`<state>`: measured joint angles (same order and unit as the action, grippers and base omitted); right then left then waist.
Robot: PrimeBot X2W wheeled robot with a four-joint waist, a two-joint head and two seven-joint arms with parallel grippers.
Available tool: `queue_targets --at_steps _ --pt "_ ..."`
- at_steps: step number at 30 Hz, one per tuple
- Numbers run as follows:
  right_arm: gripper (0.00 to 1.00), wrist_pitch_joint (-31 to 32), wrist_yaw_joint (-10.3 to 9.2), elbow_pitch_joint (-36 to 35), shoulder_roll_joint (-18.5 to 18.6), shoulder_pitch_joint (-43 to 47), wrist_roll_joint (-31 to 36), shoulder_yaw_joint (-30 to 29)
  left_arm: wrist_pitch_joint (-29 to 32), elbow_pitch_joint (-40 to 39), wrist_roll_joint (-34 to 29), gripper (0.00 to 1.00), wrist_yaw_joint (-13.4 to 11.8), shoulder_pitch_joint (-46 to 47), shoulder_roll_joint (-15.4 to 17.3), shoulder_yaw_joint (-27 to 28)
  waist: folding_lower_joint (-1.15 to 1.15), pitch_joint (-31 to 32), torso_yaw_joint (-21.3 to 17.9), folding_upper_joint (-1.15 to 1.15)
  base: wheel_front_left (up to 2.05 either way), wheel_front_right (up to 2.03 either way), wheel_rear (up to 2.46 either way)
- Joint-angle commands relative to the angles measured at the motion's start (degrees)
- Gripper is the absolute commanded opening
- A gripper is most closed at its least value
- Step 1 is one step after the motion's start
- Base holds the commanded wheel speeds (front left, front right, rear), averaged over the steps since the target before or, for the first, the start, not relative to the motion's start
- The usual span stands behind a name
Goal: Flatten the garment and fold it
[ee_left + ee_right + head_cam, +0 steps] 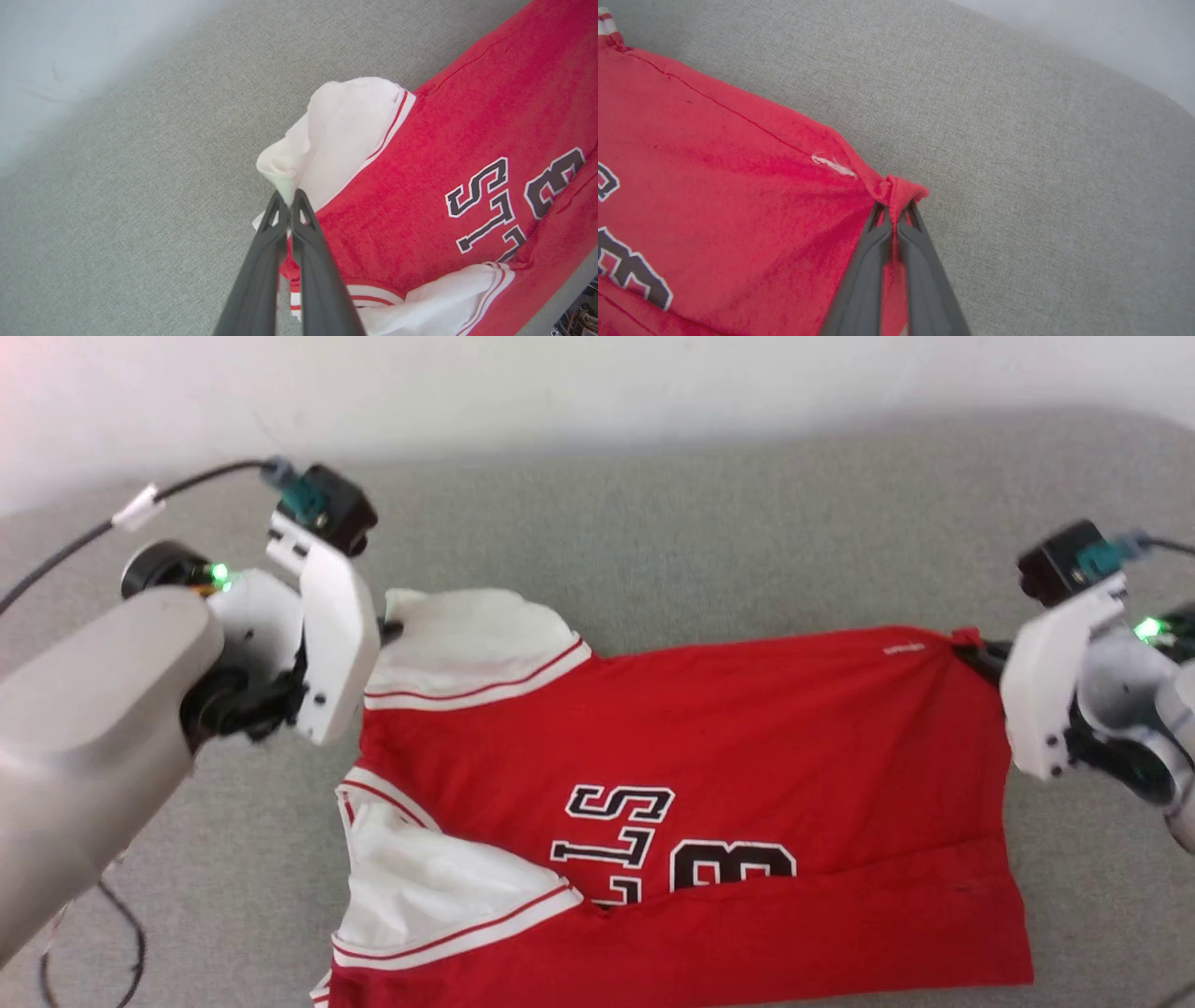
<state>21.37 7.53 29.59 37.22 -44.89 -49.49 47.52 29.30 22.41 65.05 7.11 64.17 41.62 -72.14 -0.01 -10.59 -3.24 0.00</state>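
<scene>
On the grey cloth-covered tabletop (653, 523) lies the red jersey-style T-shirt with white short sleeves and black letters (747, 737), chest side up. The left claw (290, 198) is pinched shut on the tip of the far white sleeve (345, 126). The right claw (894, 210) is pinched shut on the far red bottom corner (903, 189).

I think the step is to fold the far edge over toward the near side. To do it well, both claws should carry the edge toward the near side at the same speed and lay it down. Then the cloth goes tight and does not slip out.

In the head view the shirt's long way runs from side to side. Its sleeves point to the robot's left and its bottom edge points right. A near strip of red is folded over the lower letters.
</scene>
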Motion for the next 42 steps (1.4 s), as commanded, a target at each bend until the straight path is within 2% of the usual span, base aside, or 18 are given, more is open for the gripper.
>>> queue_targets --at_steps 1,4,8,14,18,22,30,31,32,33,34,36,38,42 --pt "0.00 -0.5 -0.04 -0.4 0.3 0.9 -0.3 0.2 -0.4 -0.4 0.1 0.00 0.4 -1.0 0.4 -0.1 0.01 3.8 0.5 0.00 0.00 0.00 0.00" --pt "0.00 -2.9 -0.04 -2.6 2.6 3.9 -1.1 0.5 -1.4 -3.6 0.2 0.00 0.3 -3.6 2.6 -0.3 0.01 6.0 1.2 0.00 0.00 0.00 0.00" --pt "0.00 -5.4 -0.04 -5.4 4.1 8.3 -2.0 0.3 -3.0 -9.4 0.1 0.00 -1.3 -8.6 6.2 -0.5 0.01 7.9 1.4 0.00 0.00 0.00 0.00" --pt "0.00 -8.7 -0.04 -7.8 4.9 16.6 -2.2 -1.1 -6.2 -18.3 0.9 0.00 -5.5 -18.7 11.1 -0.8 0.01 9.7 2.1 0.00 0.00 0.00 0.00" --pt "0.00 -9.8 -0.04 -8.6 5.3 22.3 -2.3 -2.8 -7.6 -22.2 1.7 0.00 -8.0 -25.4 13.2 -0.9 0.01 10.2 2.5 0.00 0.00 0.00 0.00" --pt "0.00 -8.5 -0.04 -8.7 5.1 26.4 -1.5 -3.8 -8.3 -23.3 2.2 0.00 -9.5 -30.7 13.4 -1.0 0.01 9.6 2.6 0.00 0.00 0.00 0.00" --pt "0.00 -4.9 -0.04 -5.9 1.9 28.3 0.7 -4.2 -10.8 -18.0 3.4 0.00 -9.8 -34.8 7.9 -1.0 0.01 8.2 2.6 0.00 0.00 0.00 0.00" --pt "0.00 -4.9 -0.04 -5.8 1.7 28.2 1.0 -4.4 -11.3 -17.2 3.1 0.29 -10.0 -34.8 7.5 -0.9 0.01 8.2 2.7 0.00 0.00 0.00 0.00" --pt "0.13 -5.1 -0.04 -6.0 1.6 28.1 1.2 -4.6 -12.2 -16.5 2.7 1.00 -9.9 -34.7 7.1 -0.7 0.01 8.3 2.8 0.00 0.00 0.00 0.00" --pt "0.60 -5.6 -0.04 -6.1 1.7 27.8 1.6 -5.2 -13.6 -16.1 2.5 1.00 -9.8 -34.7 6.8 -0.3 0.01 8.5 2.8 0.00 0.00 0.00 0.00" --pt "1.00 -6.4 -0.04 -6.3 1.8 27.7 2.0 -5.8 -15.0 -15.7 2.3 1.00 -9.7 -34.7 6.7 0.2 0.01 8.9 2.8 0.00 0.00 0.00 0.00" --pt "1.00 -7.1 -0.04 -7.1 2.2 27.8 2.5 -7.0 -18.7 -15.4 1.1 1.00 -10.0 -34.7 6.8 1.4 0.01 9.8 3.0 0.00 0.00 0.00 0.00" --pt "1.00 -7.3 -0.04 -8.8 3.2 27.7 3.0 -8.2 -23.8 -15.3 -0.3 1.00 -11.4 -34.8 6.9 3.2 0.01 10.6 3.0 0.00 0.00 0.00 0.00" --pt "1.00 -5.5 -0.04 -14.6 6.1 27.1 4.0 -11.0 -35.2 -15.8 -4.8 1.00 -16.9 -35.3 6.8 6.7 0.01 11.4 3.0 0.00 0.00 0.00 0.00"
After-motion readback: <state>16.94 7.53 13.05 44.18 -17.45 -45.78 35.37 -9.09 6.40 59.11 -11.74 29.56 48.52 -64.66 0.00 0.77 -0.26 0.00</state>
